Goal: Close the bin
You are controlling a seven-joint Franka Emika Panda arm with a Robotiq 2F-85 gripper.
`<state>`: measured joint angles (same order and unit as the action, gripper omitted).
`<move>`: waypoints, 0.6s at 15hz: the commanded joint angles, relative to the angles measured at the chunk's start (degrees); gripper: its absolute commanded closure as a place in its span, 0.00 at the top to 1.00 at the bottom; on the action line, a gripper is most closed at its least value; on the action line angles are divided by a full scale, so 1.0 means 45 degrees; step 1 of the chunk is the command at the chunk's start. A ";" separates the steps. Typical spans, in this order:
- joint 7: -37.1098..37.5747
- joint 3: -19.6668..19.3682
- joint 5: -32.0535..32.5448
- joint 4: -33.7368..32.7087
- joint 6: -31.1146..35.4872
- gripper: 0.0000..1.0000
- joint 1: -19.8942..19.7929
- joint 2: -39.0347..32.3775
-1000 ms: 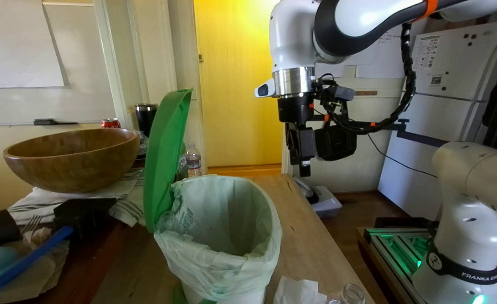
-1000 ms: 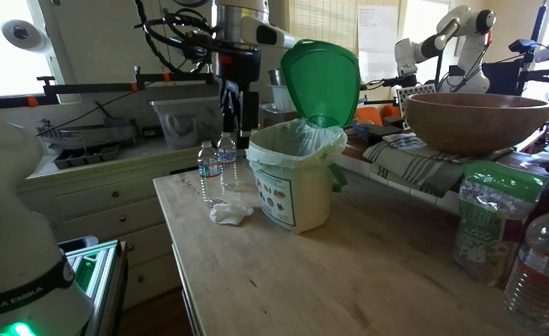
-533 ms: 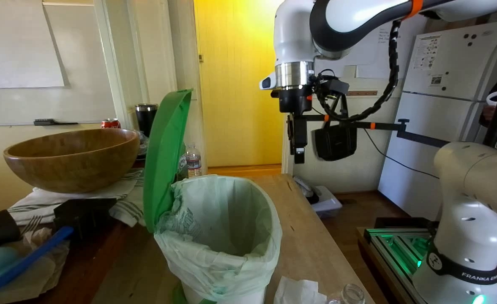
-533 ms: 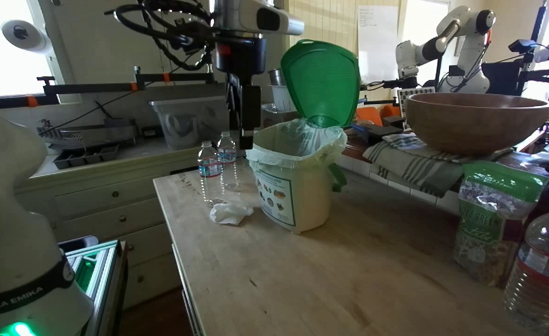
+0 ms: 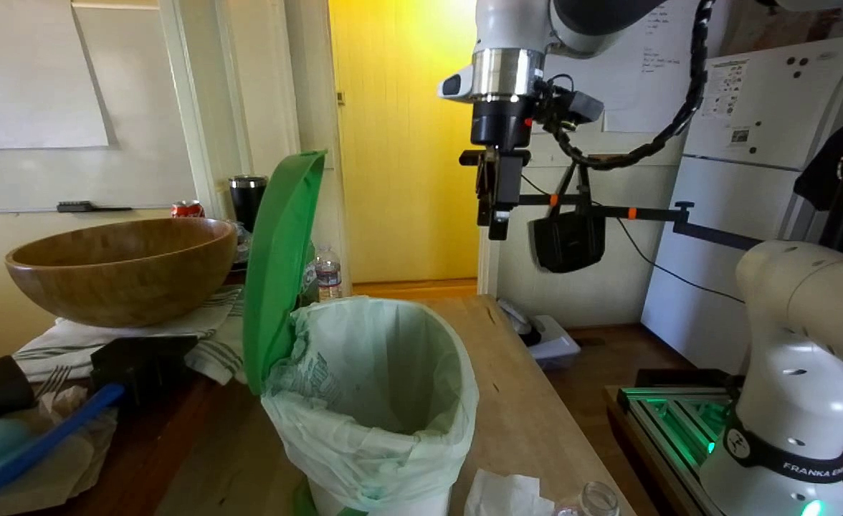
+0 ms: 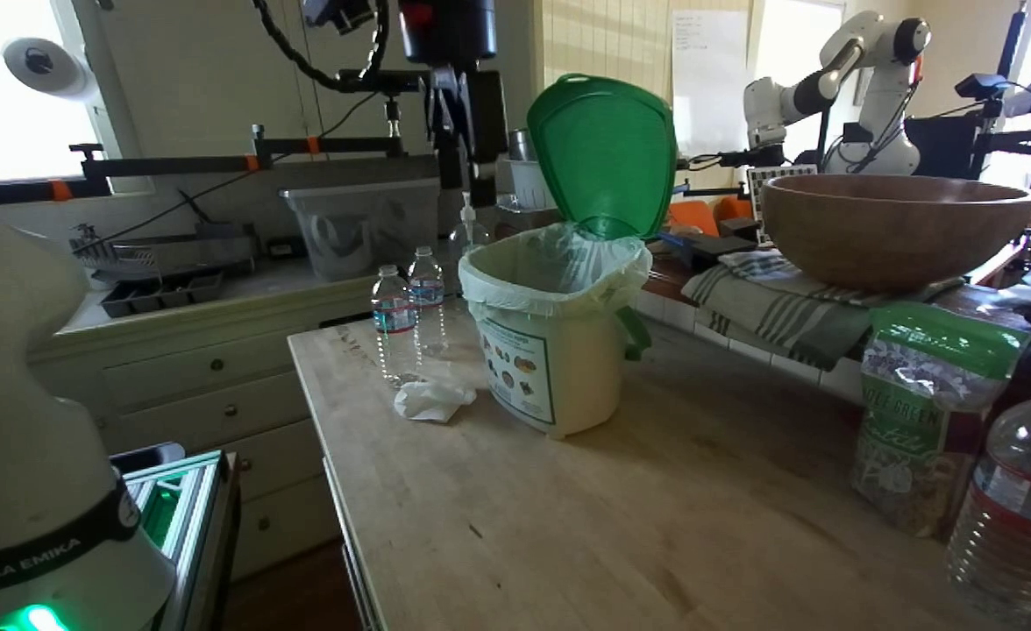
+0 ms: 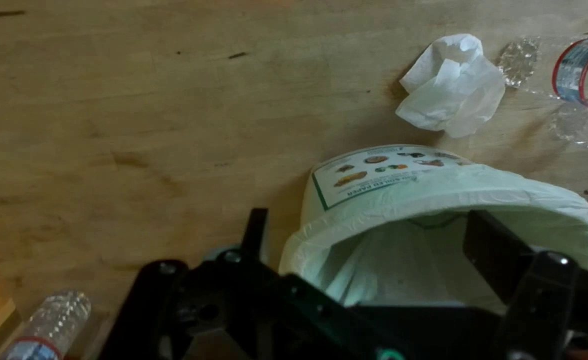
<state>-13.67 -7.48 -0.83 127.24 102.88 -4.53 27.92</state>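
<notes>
The bin (image 5: 375,444) stands upright on the wooden table, lined with a pale green bag. Its green lid (image 5: 282,272) stands raised, hinged on the side away from the robot base. The bin (image 6: 572,377) and lid (image 6: 607,149) also show in another exterior view. My gripper (image 5: 497,231) hangs pointing down, above the height of the bin's rim and apart from the lid; it shows too in an exterior view (image 6: 467,186). In the wrist view the bin (image 7: 319,240) lies beneath my gripper (image 7: 367,217), whose fingers are wide apart and empty. The lid is out of the wrist view.
Crumpled white paper (image 7: 451,87) and two water bottles (image 6: 395,315) stand beside the bin. A wooden bowl (image 6: 892,232) rests on a striped towel (image 6: 778,307) behind the lid's side. A snack bag (image 6: 927,429) and another bottle (image 6: 1020,508) stand farther along the table (image 6: 586,517).
My gripper has risen, clearly higher in both exterior views than a second ago, with a slight sideways shift. The bin and its raised lid have not moved.
</notes>
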 commanded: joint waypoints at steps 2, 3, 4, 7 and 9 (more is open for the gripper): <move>-0.0760 0.0762 0.1020 -0.1139 0.0533 1.00 0.0739 -0.0095; -0.0937 0.0827 0.1115 -0.1440 0.0701 1.00 0.0884 -0.0252; -0.1039 0.0884 0.1181 -0.1721 0.0840 1.00 0.1006 -0.0376; -0.1452 0.0862 0.1212 -0.2308 0.1411 1.00 0.1272 -0.0747; -0.1200 0.0914 0.1179 -0.2625 0.1373 1.00 0.1243 -0.1017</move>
<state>-18.95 -3.11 3.90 118.10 108.86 0.56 25.96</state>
